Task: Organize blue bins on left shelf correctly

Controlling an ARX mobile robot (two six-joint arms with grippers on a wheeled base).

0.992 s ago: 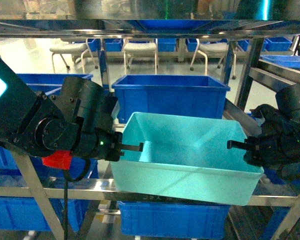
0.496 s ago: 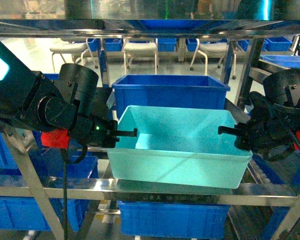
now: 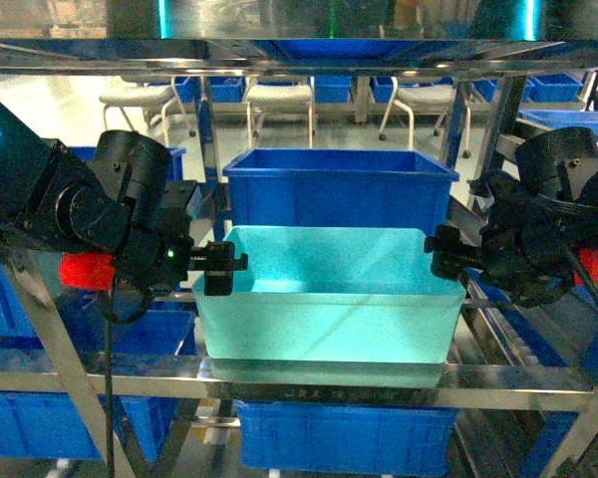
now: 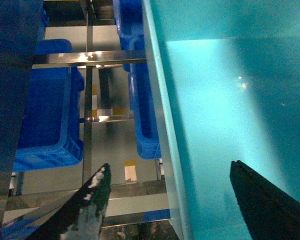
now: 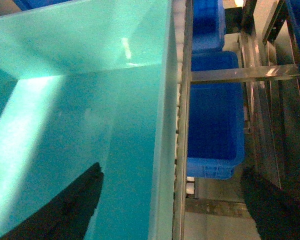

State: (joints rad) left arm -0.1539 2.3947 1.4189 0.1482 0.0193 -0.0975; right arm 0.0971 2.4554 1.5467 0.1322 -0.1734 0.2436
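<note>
A light turquoise bin [image 3: 324, 304] sits on the middle level of the left shelf [image 3: 379, 383], with its bottom on the front steel rail and its open top facing up. Directly behind it stands a darker royal-blue bin [image 3: 339, 189] on the same level, and another royal-blue bin [image 3: 344, 436] is on the level below.

The left gripper [image 3: 219, 269] is at the left short wall of the turquoise bin. In the left wrist view its fingers [image 4: 90, 200] are spread wide, one outside the wall and one inside the bin, with the thin rim between them. Neither finger touches the wall there, so the gripper straddles the wall but does not clamp it.

The right gripper [image 3: 447, 257] is at the right short wall in the same manner. In the right wrist view one of its fingers [image 5: 65, 205] is inside the bin and the other is outside, over the shelf side, and the rim runs between them with clear space on both sides. This gripper is also wide apart and holds nothing.

White roller tracks [image 5: 180, 100] run just beside the right wall of the bin. More royal-blue bins [image 4: 47, 120] are on the lower levels. Behind the shelf some white chairs [image 3: 279, 100] stand on the floor.
</note>
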